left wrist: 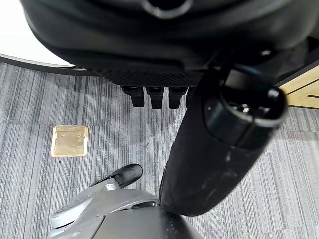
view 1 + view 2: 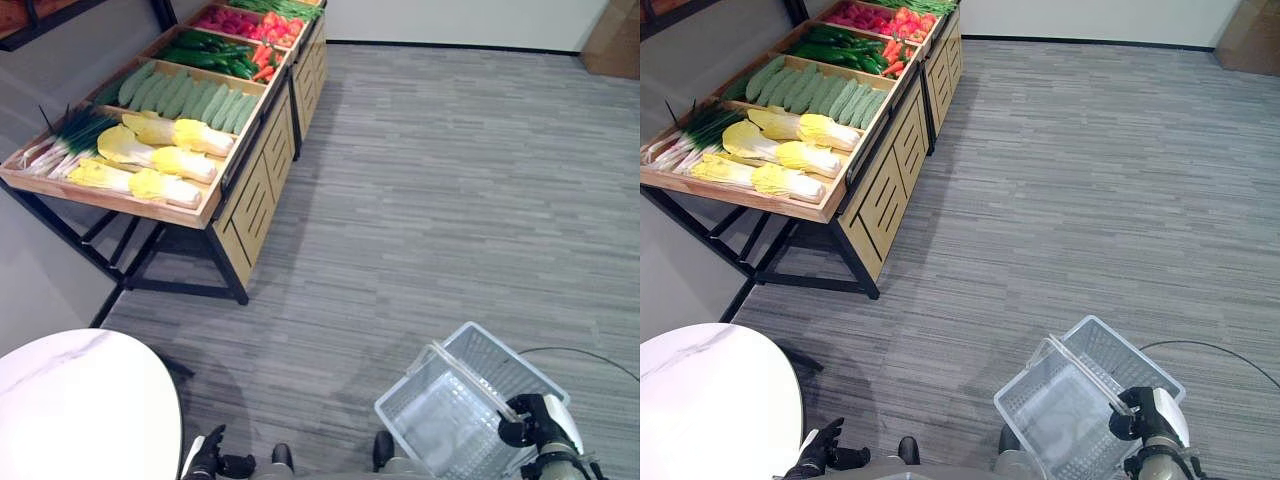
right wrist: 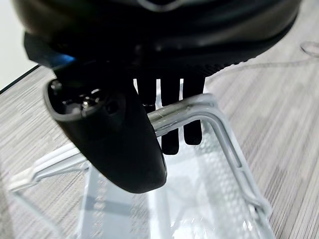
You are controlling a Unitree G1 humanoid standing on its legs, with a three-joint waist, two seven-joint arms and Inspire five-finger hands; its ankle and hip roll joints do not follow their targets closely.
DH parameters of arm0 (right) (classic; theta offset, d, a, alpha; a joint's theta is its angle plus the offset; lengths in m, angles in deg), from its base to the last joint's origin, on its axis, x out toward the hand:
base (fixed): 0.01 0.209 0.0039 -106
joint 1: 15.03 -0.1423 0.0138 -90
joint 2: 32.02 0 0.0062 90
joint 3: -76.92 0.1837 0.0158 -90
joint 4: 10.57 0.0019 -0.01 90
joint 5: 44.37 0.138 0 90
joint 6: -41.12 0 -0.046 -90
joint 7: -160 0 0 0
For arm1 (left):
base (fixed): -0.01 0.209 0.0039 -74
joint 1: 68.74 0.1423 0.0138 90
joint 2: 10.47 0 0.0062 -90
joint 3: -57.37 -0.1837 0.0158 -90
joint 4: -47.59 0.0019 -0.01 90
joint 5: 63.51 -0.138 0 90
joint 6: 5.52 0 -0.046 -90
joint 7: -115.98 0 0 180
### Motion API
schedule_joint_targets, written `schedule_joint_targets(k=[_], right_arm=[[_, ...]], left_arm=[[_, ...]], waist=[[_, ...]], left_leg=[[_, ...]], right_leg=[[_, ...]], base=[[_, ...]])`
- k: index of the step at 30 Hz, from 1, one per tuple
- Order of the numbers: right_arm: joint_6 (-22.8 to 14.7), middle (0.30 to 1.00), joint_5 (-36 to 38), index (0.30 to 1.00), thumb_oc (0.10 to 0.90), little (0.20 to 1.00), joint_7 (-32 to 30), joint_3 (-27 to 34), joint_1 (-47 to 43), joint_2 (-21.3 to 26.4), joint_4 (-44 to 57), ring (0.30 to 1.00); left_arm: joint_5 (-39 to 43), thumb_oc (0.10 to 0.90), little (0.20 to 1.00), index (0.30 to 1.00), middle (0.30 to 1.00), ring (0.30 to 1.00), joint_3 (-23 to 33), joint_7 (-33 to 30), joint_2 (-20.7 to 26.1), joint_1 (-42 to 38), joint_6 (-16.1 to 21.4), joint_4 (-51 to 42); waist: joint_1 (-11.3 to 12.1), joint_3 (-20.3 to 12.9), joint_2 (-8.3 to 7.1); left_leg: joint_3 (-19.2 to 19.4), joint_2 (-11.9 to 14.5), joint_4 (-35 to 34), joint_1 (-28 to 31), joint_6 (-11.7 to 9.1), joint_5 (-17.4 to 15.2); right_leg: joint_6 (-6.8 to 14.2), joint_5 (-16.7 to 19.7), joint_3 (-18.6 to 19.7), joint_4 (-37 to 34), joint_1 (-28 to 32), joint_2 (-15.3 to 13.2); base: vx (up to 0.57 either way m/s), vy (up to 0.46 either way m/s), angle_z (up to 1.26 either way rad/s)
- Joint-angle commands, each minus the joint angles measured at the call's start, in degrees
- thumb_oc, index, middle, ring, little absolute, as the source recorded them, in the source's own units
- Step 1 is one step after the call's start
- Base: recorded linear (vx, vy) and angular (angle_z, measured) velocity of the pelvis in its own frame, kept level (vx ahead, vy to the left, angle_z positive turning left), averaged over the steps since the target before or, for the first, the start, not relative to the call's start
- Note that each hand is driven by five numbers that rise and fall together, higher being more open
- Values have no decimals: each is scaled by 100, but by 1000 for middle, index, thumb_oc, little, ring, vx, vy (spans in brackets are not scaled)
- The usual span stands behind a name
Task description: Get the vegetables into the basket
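At lower right of the head view: plastic basket point(image 2: 455, 405), empty, hung by its handle point(image 3: 172, 117) from the right hand point(image 2: 527, 422), fingers curled round it. Vegetables point(image 2: 160, 155) lay upper left on the wooden display stand point(image 2: 250, 190), well apart. Left hand point(image 2: 205, 460), lower left, nearer them, relaxed, holding nothing.
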Motion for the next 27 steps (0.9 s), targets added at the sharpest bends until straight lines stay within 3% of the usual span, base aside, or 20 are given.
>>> schedule_joint_targets(k=[1, 6, 8, 9, 11, 12, 13, 15, 16, 20, 27], right_arm=[[-403, 300, 391, 300, 400, 300, -490, 381, -758, 337, 279, 300], [-297, 300, 436, 300, 400, 300, -488, 343, -872, 270, -137, 300], [-257, 300, 504, 300, 400, 300, -506, 335, -926, 188, -278, 300], [-242, 300, 673, 300, 400, 300, -539, 373, -1006, 103, -515, 300], [-247, 300, 676, 300, 400, 300, -539, 371, -1014, 104, -525, 300], [-238, 300, 775, 300, 400, 300, -523, 330, -1078, 38, -610, 300], [-220, 300, 771, 300, 400, 300, -534, 310, -1072, 10, -578, 300], [-183, 300, 877, 300, 400, 300, -555, 267, -1147, -88, -748, 300], [-183, 300, 877, 300, 400, 300, -555, 267, -1147, -87, -748, 300], [-149, 300, 768, 300, 400, 300, -529, 113, -1171, -86, -882, 300], [-134, 300, 747, 300, 400, 300, -434, 70, -1099, 18, -1220, 300]], left_arm=[[92, 900, 1000, 1000, 1000, 1000, -158, -71, 172, -241, 81, -24], [-5, 900, 1000, 1000, 1000, 1000, -226, -127, 235, -358, 44, 21], [-14, 900, 1000, 1000, 1000, 1000, -290, -161, 272, -409, 38, -133], [36, 900, 1000, 1000, 1000, 1000, -352, -196, 297, -453, 54, -297], [37, 900, 1000, 1000, 1000, 1000, -351, -196, 298, -456, 53, -298], [88, 900, 1000, 1000, 1000, 1000, -388, -189, 343, -477, 57, -366], [121, 900, 1000, 1000, 1000, 1000, -375, -200, 362, -477, 41, -385], [190, 900, 1000, 1000, 1000, 1000, -314, -226, 399, -521, 21, -350], [190, 900, 1000, 1000, 1000, 1000, -314, -226, 399, -521, 21, -350], [134, 900, 1000, 1000, 1000, 1000, -252, -245, 394, -619, 8, -100], [149, 900, 1000, 1000, 1000, 1000, -198, -233, 282, -478, 12, 66]], waist=[[131, 321, -298], [152, 399, -361], [151, 481, -369], [146, 607, -358], [155, 610, -362], [144, 703, -306], [133, 725, -303], [97, 727, -333], [95, 731, -331], [-47, 754, -406], [-64, 603, -347]], left_leg=[[-192, 61, 849, -407, -47, -609], [-125, -111, 843, -421, 153, -776], [-81, -187, 826, -387, 257, -846], [-38, -216, 873, -335, 362, -929], [-29, -219, 881, -338, 364, -934], [-38, -196, 951, -264, 416, -1021], [-22, -206, 944, -181, 424, -1056], [-4, -252, 770, 109, 379, -1114], [-6, -251, 768, 114, 378, -1113], [-140, -192, 759, 424, 158, -1365], [-333, 62, 861, 664, -61, -1402]], right_leg=[[519, -273, -111, 177, 417, -667], [655, -253, 81, 736, 127, -905], [743, -178, 148, 1223, -144, -987], [801, 39, 172, 1859, -428, -1028], [802, 29, 187, 1881, -445, -1032], [773, 92, 111, 2426, -691, -1035], [774, 148, 46, 2520, -805, -1051], [717, 211, -221, 1928, -922, -1127], [716, 212, -224, 1924, -914, -1126], [820, 514, -217, 727, -1209, -1176], [661, 317, -398, 962, -1063, -971]], base=[[12, 68, -2], [27, 151, -6], [-3, 201, -7], [-5, 172, -6], [24, 101, -9], [107, 118, -13], [183, 134, -12], [222, 3, -13], [207, -70, -5], [304, -135, 4], [224, -147, 30]])
